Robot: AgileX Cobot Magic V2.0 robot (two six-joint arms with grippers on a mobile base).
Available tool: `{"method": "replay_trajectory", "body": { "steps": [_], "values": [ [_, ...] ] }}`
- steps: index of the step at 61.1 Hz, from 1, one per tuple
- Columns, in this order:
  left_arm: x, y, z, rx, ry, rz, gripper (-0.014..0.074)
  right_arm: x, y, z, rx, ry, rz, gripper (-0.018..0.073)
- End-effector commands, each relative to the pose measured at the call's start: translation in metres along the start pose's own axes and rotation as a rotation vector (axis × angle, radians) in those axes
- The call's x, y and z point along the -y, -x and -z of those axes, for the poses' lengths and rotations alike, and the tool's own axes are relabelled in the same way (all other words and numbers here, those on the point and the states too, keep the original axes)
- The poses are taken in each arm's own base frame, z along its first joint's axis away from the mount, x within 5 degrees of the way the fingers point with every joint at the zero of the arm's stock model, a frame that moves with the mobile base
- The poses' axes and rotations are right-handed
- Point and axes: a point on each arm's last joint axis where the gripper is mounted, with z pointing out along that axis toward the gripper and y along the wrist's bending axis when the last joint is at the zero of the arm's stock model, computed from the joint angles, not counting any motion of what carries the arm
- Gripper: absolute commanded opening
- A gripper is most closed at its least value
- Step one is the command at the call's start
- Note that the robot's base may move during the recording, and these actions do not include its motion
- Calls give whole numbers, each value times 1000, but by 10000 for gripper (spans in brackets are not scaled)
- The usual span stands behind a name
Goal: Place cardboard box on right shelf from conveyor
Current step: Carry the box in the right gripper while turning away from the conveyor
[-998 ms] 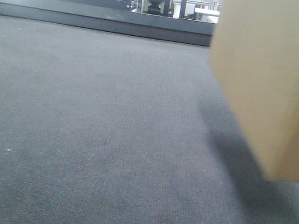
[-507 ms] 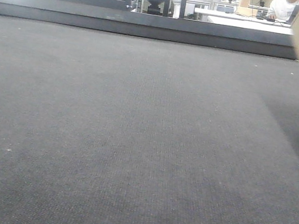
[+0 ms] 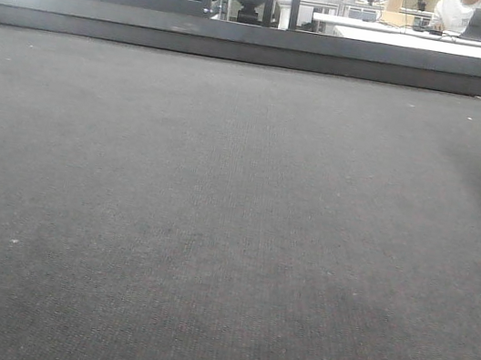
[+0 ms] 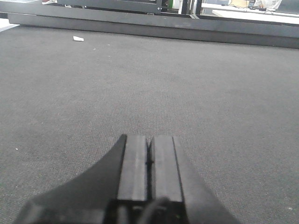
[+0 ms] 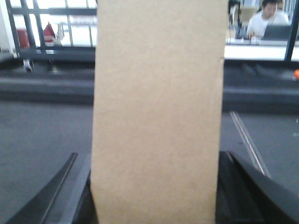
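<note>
Woven grey conveyor behind, right tool clasps tall tan cardboard box.

Matte black, flat-ridged left fingers; equally dark, tapered right fingers.

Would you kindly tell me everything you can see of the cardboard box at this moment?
The cardboard box shows only in the right wrist view: a plain tan, unprinted face, tall and narrow, upright, its top and bottom cut off by the frame. A small nick marks its right edge near the top. The right tool clamps it, one dark finger against each side. The conveyor lies behind it; whether the box touches the belt cannot be seen.
</note>
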Motion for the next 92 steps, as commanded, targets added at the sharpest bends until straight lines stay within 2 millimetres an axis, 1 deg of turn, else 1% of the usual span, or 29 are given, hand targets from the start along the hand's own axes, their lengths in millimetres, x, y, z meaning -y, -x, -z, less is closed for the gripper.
{"method": "replay_trajectory", "body": {
  "steps": [1,8,16,92],
  "values": [
    [0,9,1,92,-3,10,-119,-1,17,19,190,11,28,375],
    [0,9,1,92,-3,10,-119,-1,11,33,212,11,28,375],
    [0,9,1,92,-3,10,-119,-1,10,41,231,12,28,375],
    [0,9,1,92,-3,10,-119,-1,10,40,233,13,28,375]
  ]
}}
